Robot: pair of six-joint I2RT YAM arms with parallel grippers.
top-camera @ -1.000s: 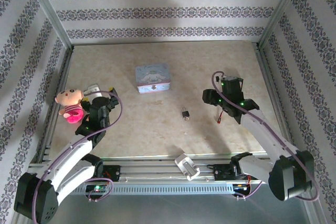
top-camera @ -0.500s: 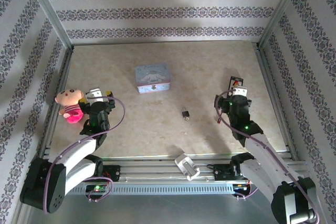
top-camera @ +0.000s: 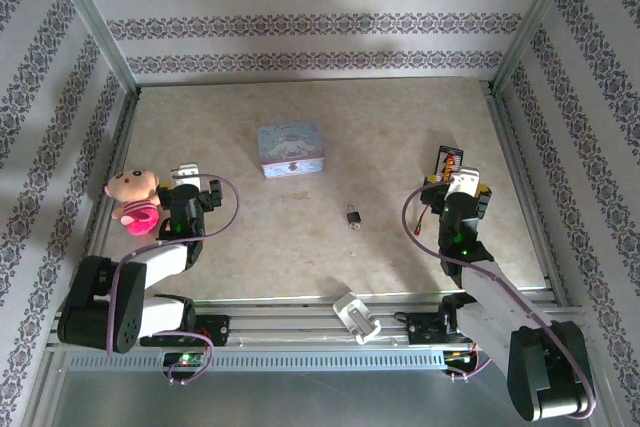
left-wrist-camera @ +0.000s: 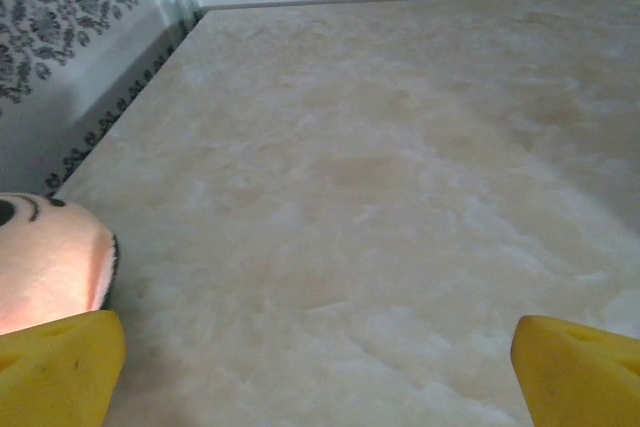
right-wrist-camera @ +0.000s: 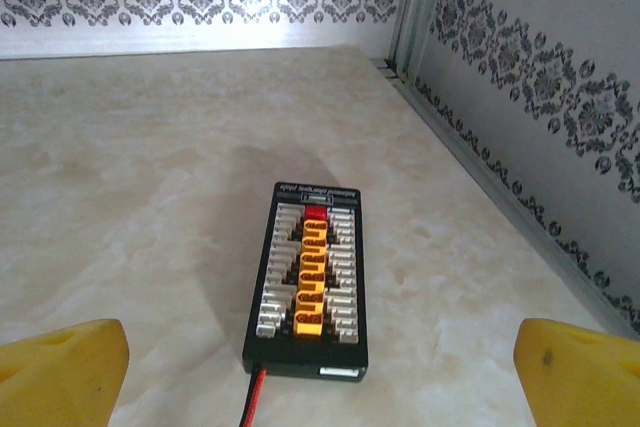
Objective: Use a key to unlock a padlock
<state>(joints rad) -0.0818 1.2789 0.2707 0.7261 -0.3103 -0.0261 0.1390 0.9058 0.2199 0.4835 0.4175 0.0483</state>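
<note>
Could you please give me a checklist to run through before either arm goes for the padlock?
1. Padlock lies alone on the table, untouched: ok.
2. Left jaws open and empty: ok.
3. Right jaws open and empty: ok.
4. Key spotted: cannot tell.
5. Right jaws face the padlock: not ok; they face the black connector board.
6. Tin box stands apart from the padlock: ok.

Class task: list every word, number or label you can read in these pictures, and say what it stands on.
Nothing can be read.
Black board: pale print along its far edge, too blurred.
Tin box: a cartoon picture, any lettering too small.
Padlock: too small to tell.
</note>
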